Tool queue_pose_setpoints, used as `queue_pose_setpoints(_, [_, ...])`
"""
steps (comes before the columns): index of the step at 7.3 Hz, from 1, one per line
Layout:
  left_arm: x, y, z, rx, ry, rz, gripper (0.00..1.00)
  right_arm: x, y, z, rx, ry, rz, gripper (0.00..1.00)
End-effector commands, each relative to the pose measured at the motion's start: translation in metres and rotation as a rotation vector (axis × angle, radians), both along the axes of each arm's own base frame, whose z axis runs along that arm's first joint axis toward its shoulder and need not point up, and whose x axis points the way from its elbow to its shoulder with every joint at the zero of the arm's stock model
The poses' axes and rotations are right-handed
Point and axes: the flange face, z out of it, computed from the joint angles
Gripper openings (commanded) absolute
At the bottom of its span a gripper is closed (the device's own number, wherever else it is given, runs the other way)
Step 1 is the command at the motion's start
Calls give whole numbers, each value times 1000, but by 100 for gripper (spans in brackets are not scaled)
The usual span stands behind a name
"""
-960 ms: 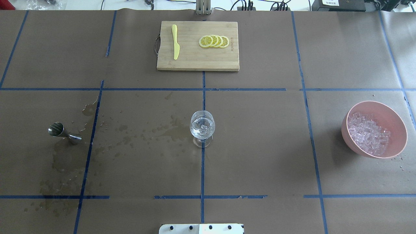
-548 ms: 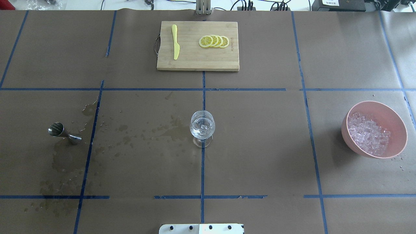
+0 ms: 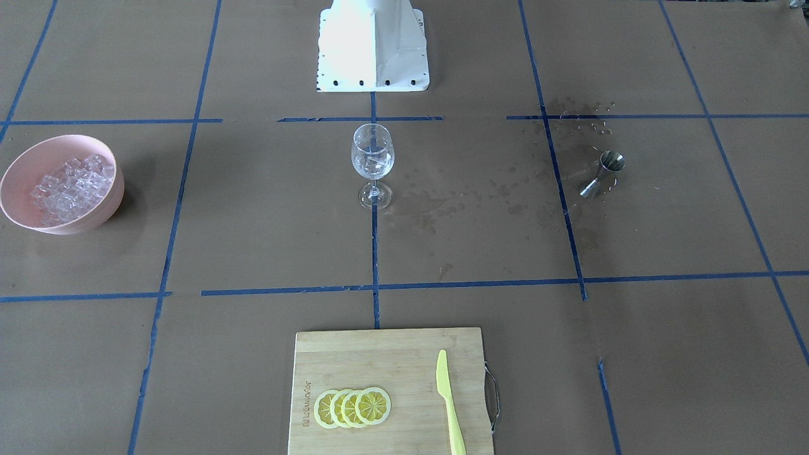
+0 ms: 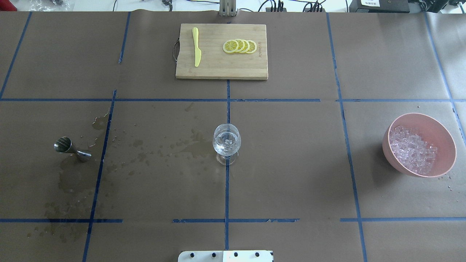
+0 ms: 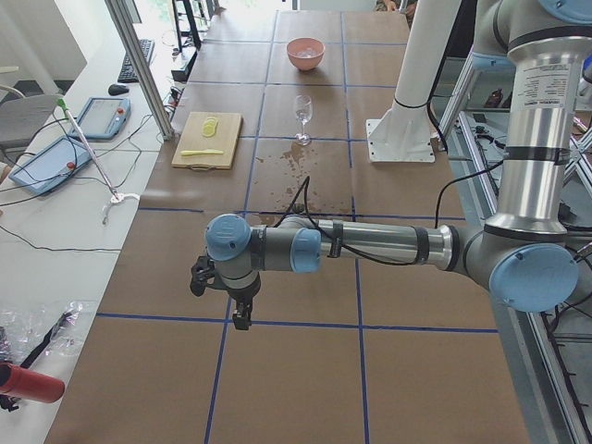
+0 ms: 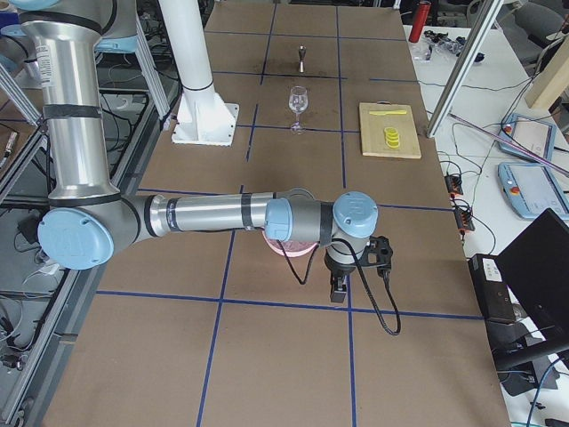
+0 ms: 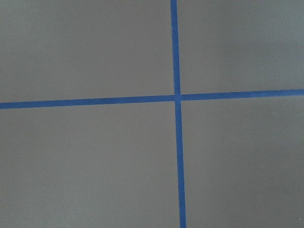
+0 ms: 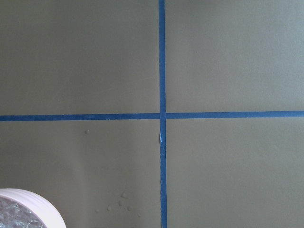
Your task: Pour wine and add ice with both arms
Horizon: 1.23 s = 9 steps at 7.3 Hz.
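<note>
1. The wine glass (image 4: 226,142) stands mid-worktop (image 4: 291,163), holding clear wine (image 4: 225,148).
2. Ice (image 4: 413,150) fills the pink bowl (image 4: 438,133) on the robot's right.
3. The left tool (image 5: 242,320) and right tool (image 6: 338,293) hang over opposite worktop ends; I cannot tell their opening.

Matt brown paper table cover (image 4: 291,163); clear glossy stemmed wine glass (image 4: 226,140); polished metal hourglass jigger (image 4: 72,149); pale smooth wooden chopping board (image 4: 218,67); pink round bowl (image 4: 440,133), prob. matt plastic.
</note>
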Motion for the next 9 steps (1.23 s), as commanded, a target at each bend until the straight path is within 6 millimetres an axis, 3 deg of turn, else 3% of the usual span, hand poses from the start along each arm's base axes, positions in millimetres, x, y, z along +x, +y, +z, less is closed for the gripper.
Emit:
queue_pose_setpoints(1, [0, 0, 1, 1, 1, 2, 100, 0, 0, -1, 3, 2, 0, 100])
queue_pose_setpoints(9, [0, -1, 6, 8, 1, 0, 100, 3, 1, 2, 39, 36, 39, 100])
